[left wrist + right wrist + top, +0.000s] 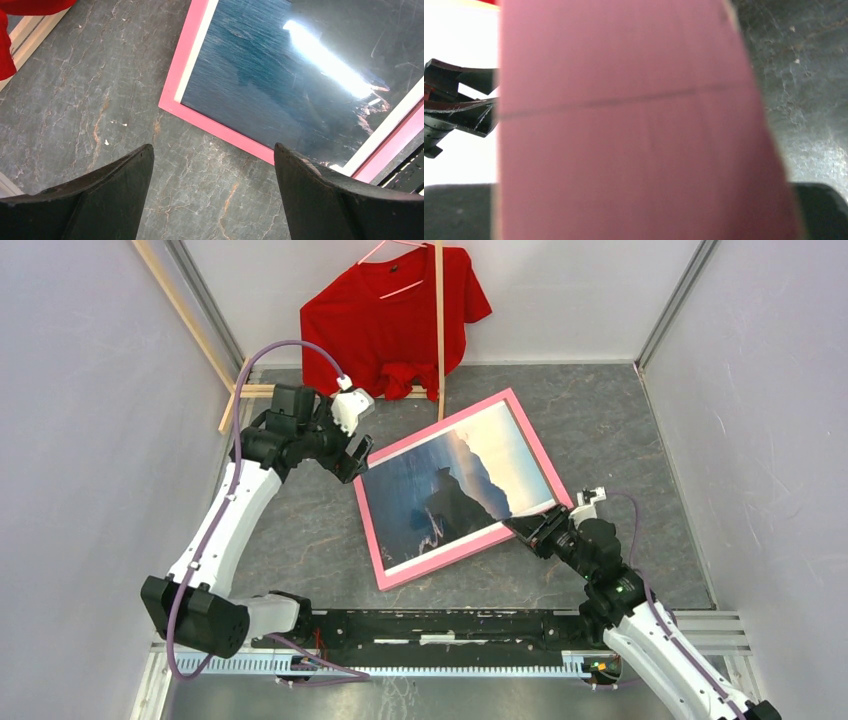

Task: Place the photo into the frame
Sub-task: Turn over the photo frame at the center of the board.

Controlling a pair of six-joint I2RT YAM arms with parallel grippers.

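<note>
Photo point(450, 485) lies inside the frame point(462, 548); right hand point(528, 525) clamps its corner, probably steadying it, while left hand point(212, 149) hovers, fingers apart, just short of another corner.

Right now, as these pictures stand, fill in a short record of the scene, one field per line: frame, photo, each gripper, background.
frame: pink, front up, skewed, right side held up off the grey table
photo: sea-and-mountain print, showing inside the frame
left gripper: open, over bare table by the frame's far left corner, not touching it
right gripper: at the frame's near right corner; pink bar fills its view, gripping the frame
background: red shirt on a wooden rack
</note>
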